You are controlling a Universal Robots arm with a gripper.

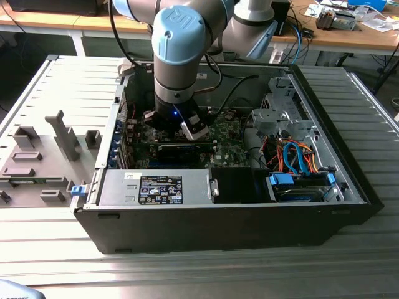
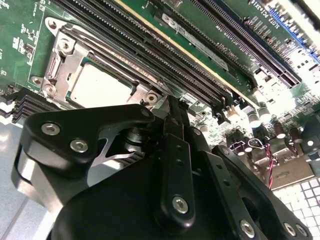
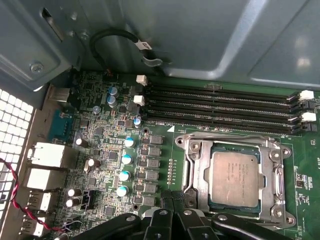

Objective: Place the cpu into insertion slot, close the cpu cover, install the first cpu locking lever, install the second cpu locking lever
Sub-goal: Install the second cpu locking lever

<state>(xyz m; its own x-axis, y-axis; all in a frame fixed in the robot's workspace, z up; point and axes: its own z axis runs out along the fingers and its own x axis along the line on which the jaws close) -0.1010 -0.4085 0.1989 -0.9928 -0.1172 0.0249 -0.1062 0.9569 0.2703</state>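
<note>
The cpu (image 3: 234, 176) lies flat in the insertion slot (image 3: 196, 170) on the green motherboard (image 3: 100, 135), its pale metal face up, with the cpu cover (image 3: 278, 172) closed down around it so the chip shows through the frame's window. In the second wrist view the same chip (image 2: 100, 86) sits framed by the silvery cover (image 2: 62, 52), just beyond the black gripper (image 2: 167, 107). The gripper's fingers are drawn close together, nearly touching, with nothing visibly held between them; their tips stand right at the socket's edge, near a corner screw of the frame. In the first wrist view the fingertips (image 3: 172, 202) come up from 6 o'clock and meet the socket's rim at about 8 o'clock of the chip.

Four long black memory slots (image 3: 220, 107) run beside the socket at its 12 o'clock side, their white latches at either end. A cluster of blue-topped capacitors (image 3: 125, 160) stands at the chip's 9 o'clock, and a black cable (image 3: 115, 37) loops against the grey case wall (image 3: 200, 35).

From across the room, the arm (image 1: 181, 56), with its pale blue joint cap, reaches straight down into the open computer case (image 1: 349, 180) resting on a slatted metal table (image 1: 187, 268). Inside the case, a silver power supply (image 1: 156, 187) lies at 7 o'clock of the wrist, and orange and blue cables (image 1: 296, 159) tangle at 4 o'clock. A grey fixture tray (image 1: 37, 162) sits outside the case, on the exterior view's left.
</note>
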